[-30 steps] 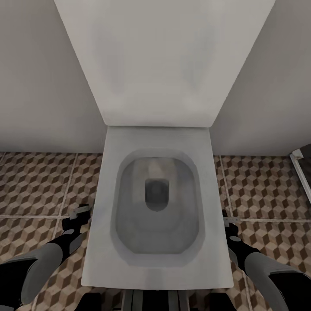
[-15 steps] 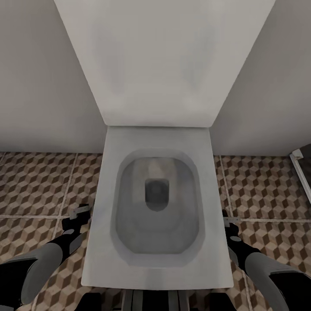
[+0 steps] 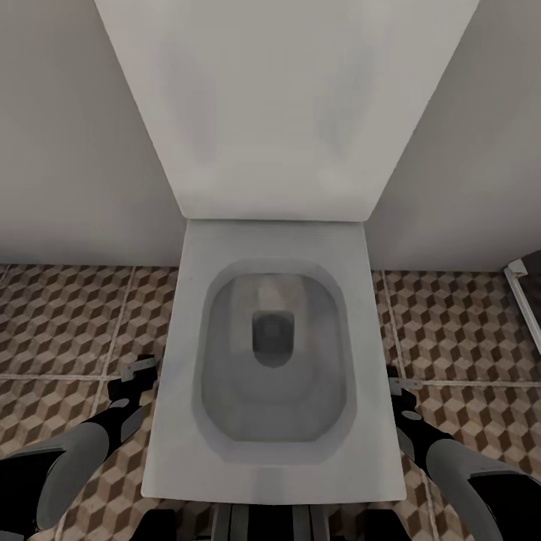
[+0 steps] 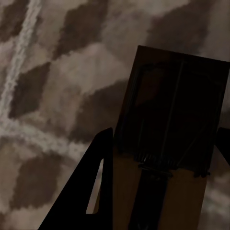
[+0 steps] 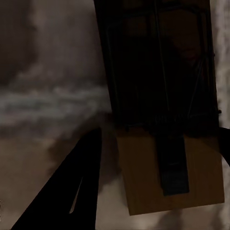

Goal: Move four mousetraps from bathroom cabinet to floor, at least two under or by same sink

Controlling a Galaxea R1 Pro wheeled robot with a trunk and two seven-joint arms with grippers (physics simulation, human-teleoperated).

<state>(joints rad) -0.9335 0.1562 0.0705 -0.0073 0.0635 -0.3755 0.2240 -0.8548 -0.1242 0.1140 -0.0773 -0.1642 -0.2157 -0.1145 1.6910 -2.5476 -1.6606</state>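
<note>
1. Head view: nothing has shifted over the last second; my left gripper [image 3: 139, 373] and right gripper [image 3: 396, 385] flank the white rectangular toilet [image 3: 274, 361] at lower centre.
2. Each gripper is clamped on a flat brown wooden mousetrap [image 4: 165, 143] [image 5: 163, 96] above the cube-patterned bathroom floor [image 3: 68, 323]; no sink nearby, so placement waits.

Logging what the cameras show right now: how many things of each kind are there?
Mousetraps: 2 (left wrist view, right wrist view)
Toilets: 1
Claws: 2 (left, right)
Total: 5
</note>
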